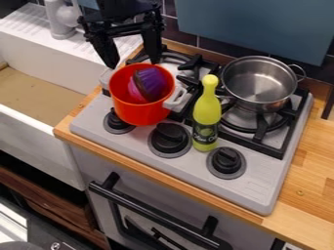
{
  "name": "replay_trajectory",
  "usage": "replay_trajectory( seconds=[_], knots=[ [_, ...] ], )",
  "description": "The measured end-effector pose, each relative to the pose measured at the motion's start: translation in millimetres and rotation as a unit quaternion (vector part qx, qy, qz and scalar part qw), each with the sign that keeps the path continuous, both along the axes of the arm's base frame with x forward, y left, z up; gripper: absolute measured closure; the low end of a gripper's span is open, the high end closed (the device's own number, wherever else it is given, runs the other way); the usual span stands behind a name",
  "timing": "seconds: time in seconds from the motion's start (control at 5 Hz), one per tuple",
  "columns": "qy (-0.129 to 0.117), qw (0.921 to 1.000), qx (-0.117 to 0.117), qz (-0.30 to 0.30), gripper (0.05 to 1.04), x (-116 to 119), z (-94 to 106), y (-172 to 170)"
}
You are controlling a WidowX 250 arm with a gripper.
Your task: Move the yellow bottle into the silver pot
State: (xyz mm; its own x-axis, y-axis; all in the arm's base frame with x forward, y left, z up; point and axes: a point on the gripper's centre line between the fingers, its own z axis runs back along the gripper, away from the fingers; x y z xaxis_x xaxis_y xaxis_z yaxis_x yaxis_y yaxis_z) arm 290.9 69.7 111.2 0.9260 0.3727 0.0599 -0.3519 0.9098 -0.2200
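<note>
Tool (134, 64): at the red pot (140, 111), fingers spread apart.
Yellow bottle (207, 111): upright on stove (253, 181), between the pots.
Silver pot (259, 84): on a burner grate (266, 128).

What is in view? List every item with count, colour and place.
Tall slim bottle: 1, yellow, upright on stove front
Round metal pot: 1, silver, stove's right rear
Round deep pot: 1, orange-red, stove's left
Ridged cup-like item: at least 1, purple-pink, inside orange-red pot
Flat gas stove: 1, grey, centre
Round knobs: 3, black, stove front
Bar handle: 1, black, below stove
Deep basin sink: 1, white, left
Wooden counter: 1, light brown, around stove
Flat wall panel: 1, blue-grey, top
Two-finger gripper: 1, black, open, above orange-red pot
</note>
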Motion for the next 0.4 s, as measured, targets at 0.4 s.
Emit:
replay_trajectory(
  seconds=[0.4],
  knots=[
    [0.016,0.9997,-0.012,0.014,0.086,0.6,0.5,-1.1]
  ],
)
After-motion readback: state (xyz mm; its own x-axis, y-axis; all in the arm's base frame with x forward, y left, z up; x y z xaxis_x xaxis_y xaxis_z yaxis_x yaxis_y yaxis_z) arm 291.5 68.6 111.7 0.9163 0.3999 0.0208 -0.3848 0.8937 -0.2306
